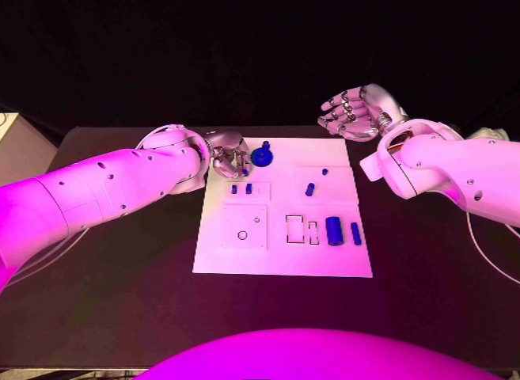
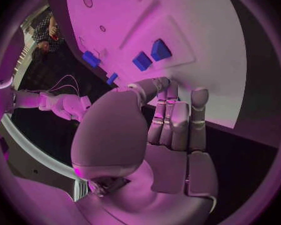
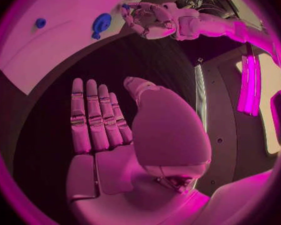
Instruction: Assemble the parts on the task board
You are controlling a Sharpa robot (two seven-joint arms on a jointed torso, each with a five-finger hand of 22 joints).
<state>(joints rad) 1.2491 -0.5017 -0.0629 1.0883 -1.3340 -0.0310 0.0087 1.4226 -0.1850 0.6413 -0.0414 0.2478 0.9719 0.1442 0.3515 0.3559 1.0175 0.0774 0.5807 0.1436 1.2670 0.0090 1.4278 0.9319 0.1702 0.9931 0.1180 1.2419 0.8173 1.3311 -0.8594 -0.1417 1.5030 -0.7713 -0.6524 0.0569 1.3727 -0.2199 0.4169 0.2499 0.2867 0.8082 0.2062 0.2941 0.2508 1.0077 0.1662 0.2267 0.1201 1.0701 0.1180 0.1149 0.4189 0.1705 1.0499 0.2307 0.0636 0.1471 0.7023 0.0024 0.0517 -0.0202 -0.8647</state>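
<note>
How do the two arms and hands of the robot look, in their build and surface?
Both arms are thick, smooth, rounded shells, white by the rig under magenta light, with small dark screw holes. The left arm and right arm each end in a bulbous wrist. The left hand and right hand are metallic silver, with segmented, jointed fingers. A thin cable trails beside the right arm.

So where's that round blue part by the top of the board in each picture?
Head view: the round blue part lies near the far edge of the board, just beside the left hand.
Left wrist view: not in it.
Right wrist view: the part lies on the board's edge, near the left hand.
Shared landmark: the left hand.
</note>
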